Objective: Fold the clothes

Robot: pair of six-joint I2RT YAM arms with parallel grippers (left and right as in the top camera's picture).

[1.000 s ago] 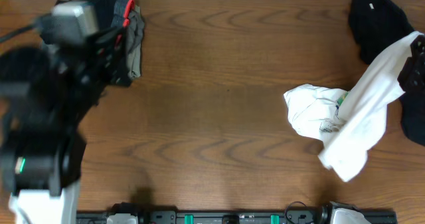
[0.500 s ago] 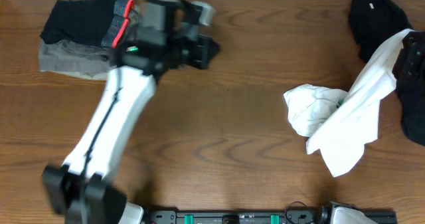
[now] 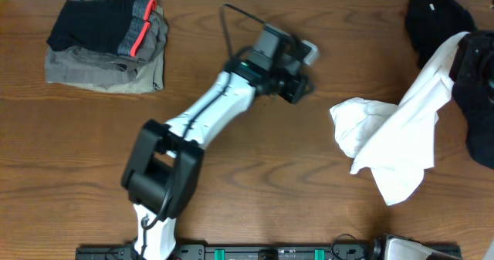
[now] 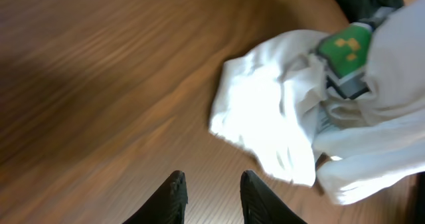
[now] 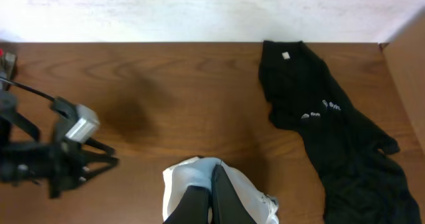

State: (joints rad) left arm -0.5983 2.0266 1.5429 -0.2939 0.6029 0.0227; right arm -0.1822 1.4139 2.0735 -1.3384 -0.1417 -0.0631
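Overhead, we see the shirt (image 3: 390, 140) crumpled on the table (image 3: 255, 183). One part is bunched on the wood, and a long white fold rises from that bunch toward the shirt's right. In the right wrist view, the right gripper (image 5: 211, 184) has its fingers pressed together with white cloth pinched between them, so it grips the shirt by that raised fold. The left gripper (image 3: 299, 89) hangs to the left of the shirt, apart from it and pointed toward it. In the left wrist view its two dark fingers (image 4: 174, 196) stand a little apart with only bare wood between them, holding nothing. The same view shows the logo (image 4: 345, 48) near the top of the bunched part, tucked partly under the raised fold. It is a green square with paler blocky marks that we cannot make out. Small dark lettering just below it on the white cloth is too blurred to read. A black garment (image 3: 432, 19) lies sprawled just beyond the shirt and to its right. It bears a small white tag (image 5: 285, 55) and a short line of tiny white print (image 5: 319, 112), neither legible. Well apart, far to the left of the shirt, sits a folded pile (image 3: 108, 48): a dark piece with a red stripe on top of grey ones.
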